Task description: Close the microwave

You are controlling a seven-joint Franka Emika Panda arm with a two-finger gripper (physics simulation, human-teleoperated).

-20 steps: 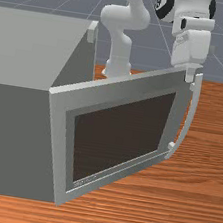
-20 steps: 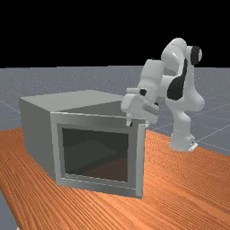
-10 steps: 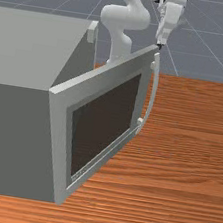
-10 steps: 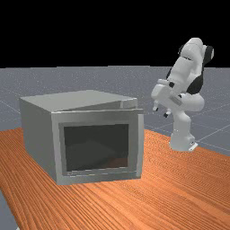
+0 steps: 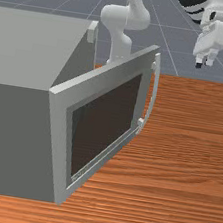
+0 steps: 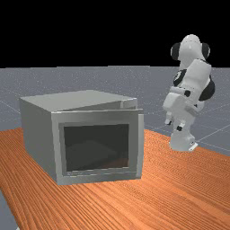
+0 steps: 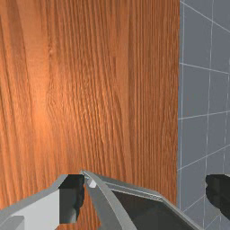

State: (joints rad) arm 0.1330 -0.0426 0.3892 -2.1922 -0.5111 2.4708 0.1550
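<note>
The gripper (image 5: 204,63) hangs at the front view's upper right, open and apart from the microwave door (image 5: 61,141). The grey microwave (image 5: 13,139) stands at that view's left, its door ajar, with the free edge and curved handle (image 5: 155,90) swung out from the body. From the far view, the gripper (image 6: 174,125) is right of the door (image 6: 96,117), with a gap between them. The wrist view has the gripper (image 7: 145,195) with fingers wide apart; part of the door window (image 7: 148,211) and the handle (image 7: 110,202) appear between them.
The wooden table (image 5: 189,181) extends beside the door at the front view's right. The arm's base (image 6: 182,141) stands on the table near its edge in the far view. Grey tiled floor (image 7: 202,90) lies past the table edge.
The door swung inward toward the microwave body between the first two moments, then stayed put. My gripper left the door's top corner and has since moved to the front view's right.
</note>
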